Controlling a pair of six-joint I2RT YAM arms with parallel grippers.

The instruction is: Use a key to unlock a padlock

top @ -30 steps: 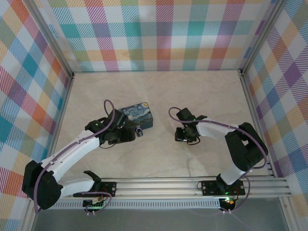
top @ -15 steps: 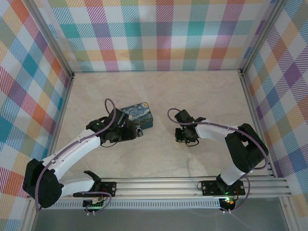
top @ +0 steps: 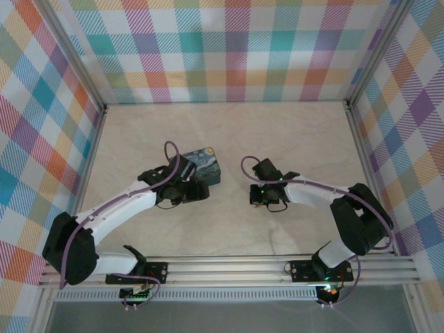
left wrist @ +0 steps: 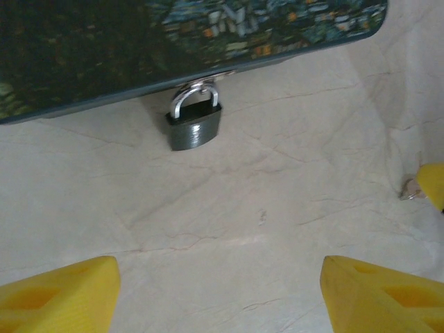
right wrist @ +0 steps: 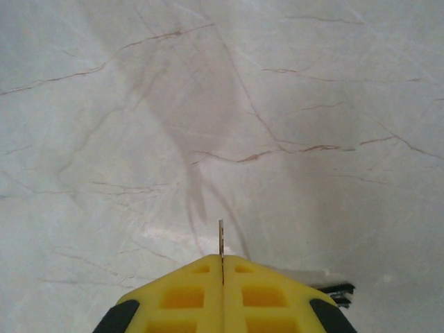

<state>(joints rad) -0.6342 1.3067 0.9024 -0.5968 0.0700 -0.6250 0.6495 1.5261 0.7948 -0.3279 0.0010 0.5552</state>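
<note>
Small dark-grey padlock [left wrist: 195,128] (silver-shackled) hooked onto the starry-print box [left wrist: 139,41].

There's the small dark-grey metal padlock [left wrist: 195,127], silver shackle closed through the clasp of the starry dark-blue case [left wrist: 208,28], hanging just ahead of the left gripper [left wrist: 218,270]. And the thin grey metal key [right wrist: 221,243] stands edge-on, pinched in the right gripper [right wrist: 222,262], tip poking forward.

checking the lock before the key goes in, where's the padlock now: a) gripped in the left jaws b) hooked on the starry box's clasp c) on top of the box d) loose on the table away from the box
b: in the left wrist view the padlock has its shackle through the clasp of the starry box.
</note>
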